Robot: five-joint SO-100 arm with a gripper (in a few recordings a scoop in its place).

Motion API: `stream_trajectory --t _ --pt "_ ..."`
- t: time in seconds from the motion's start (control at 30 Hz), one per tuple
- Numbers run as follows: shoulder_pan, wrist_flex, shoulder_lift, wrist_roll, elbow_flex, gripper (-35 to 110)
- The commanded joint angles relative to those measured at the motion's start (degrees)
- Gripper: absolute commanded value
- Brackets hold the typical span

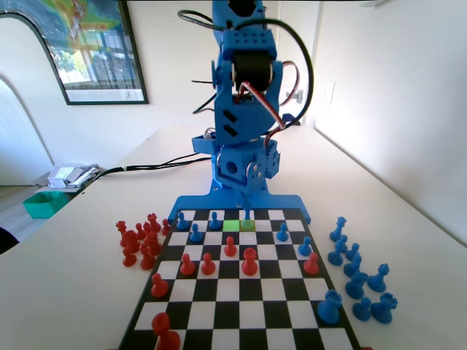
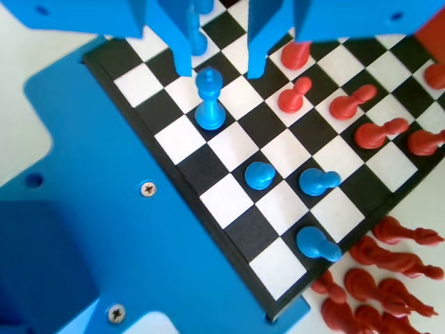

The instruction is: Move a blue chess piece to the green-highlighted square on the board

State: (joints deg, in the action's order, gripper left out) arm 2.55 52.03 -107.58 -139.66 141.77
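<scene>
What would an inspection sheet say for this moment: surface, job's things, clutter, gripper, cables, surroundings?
Surface: the board lies flat on a pale table.
Job's things: the blue chess piece stands upright on a yellow-green square; the green-highlighted square is bare, beside it.
Clutter: captured red pieces left of the board in the fixed view, captured blue pieces right.
Gripper: the gripper hangs open, jaws either side just above the piece, not touching.
Cables: black cables run across the table.
Surroundings: framed picture on the wall; green bin.

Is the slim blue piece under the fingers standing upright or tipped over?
Upright. In the wrist view the blue chess piece stands on its round base on the board, pointed top up, between the open fingers, untouched.
</scene>
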Motion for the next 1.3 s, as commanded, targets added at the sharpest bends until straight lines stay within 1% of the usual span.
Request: stream_trajectory --t 0.0,0.73,1.27 --pt "0.88 -0.97 -0.53 -1.23 1.05 13" --pt "0.18 -8.26 0.97 -2.2 5.45 13" --pt "0.35 -10.2 1.67 -2.11 6.15 9"
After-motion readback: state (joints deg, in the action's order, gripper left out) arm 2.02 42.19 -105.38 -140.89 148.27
